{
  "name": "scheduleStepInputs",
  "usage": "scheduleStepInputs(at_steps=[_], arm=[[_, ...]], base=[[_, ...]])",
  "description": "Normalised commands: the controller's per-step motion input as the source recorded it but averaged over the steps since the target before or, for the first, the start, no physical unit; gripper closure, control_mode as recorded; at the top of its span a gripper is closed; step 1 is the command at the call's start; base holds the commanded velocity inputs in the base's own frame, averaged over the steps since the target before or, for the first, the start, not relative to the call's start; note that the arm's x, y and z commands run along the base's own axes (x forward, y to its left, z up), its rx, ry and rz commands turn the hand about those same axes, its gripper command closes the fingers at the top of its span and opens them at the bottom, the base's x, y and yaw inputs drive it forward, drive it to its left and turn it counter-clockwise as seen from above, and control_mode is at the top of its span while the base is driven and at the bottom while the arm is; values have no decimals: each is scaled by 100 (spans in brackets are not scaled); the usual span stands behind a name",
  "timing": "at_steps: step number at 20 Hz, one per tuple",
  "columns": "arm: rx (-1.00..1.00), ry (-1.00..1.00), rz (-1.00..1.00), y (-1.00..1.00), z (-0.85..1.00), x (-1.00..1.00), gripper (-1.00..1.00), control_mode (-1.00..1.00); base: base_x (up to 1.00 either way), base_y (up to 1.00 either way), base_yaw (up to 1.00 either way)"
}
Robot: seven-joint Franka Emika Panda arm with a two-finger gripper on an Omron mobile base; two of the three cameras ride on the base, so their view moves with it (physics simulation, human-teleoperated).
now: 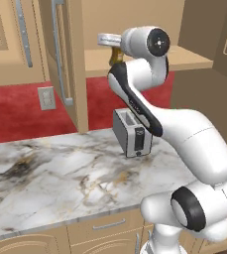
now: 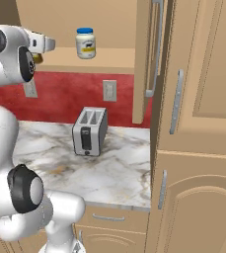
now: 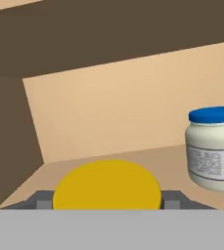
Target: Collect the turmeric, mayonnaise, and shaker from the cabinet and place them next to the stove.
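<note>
The cabinet point(image 1: 68, 64) stands open, with its door swung out toward me. My gripper point(image 3: 107, 202) reaches in over the shelf point(image 2: 109, 58). It is shut on the turmeric point(image 3: 107, 185), and its fingertips point(image 3: 44, 201) press both sides of the yellow lid. The jar's amber body point(image 1: 116, 55) shows behind my wrist. The mayonnaise point(image 2: 85, 43), a white jar with a blue lid, stands upright on the same shelf to the right of the turmeric, apart from it point(image 3: 213, 149). The shaker and the stove are out of view.
A steel toaster point(image 1: 132, 133) stands on the marble counter point(image 1: 55, 173) below the cabinet, against the red wall. A wall outlet point(image 2: 109, 90) sits above it. A tall tan cupboard point(image 2: 198, 123) closes off the counter's right end.
</note>
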Motion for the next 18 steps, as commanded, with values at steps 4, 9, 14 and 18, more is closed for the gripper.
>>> scheduleStepInputs(at_steps=[4,9,14,18], arm=[[0,0,0,-20,43,-100,100,-100],[-3,0,3,-19,26,-100,100,-100],[-6,0,10,-28,3,-96,100,-100],[0,0,11,-45,-10,-83,100,-100]], base=[[0,0,0],[0,0,0],[0,0,0],[0,0,0]])
